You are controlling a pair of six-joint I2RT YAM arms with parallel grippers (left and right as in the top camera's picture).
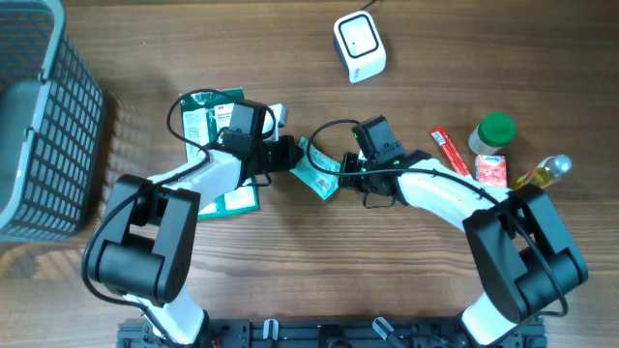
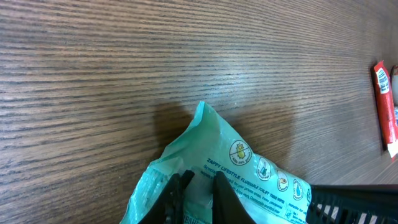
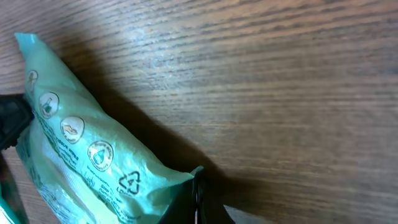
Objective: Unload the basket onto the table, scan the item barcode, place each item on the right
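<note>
White arm links [image 1: 435, 188], black joints — black cables, black claws [image 1: 290, 155]

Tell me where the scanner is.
Overhead, the white scanner sits at the table's far edge, centre-right, well beyond the green pack held between both grippers.

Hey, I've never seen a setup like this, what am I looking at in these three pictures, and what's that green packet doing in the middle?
Two robot arms work at a wooden table. One picture looks down from above; the other two come from cameras on each arm's wrist. The left gripper and the right gripper each pinch one end of the green packet, holding it between them. Around it lie a white scanner, a grey basket, more green packs, a red stick, a green-capped bottle and an oil bottle.
</note>
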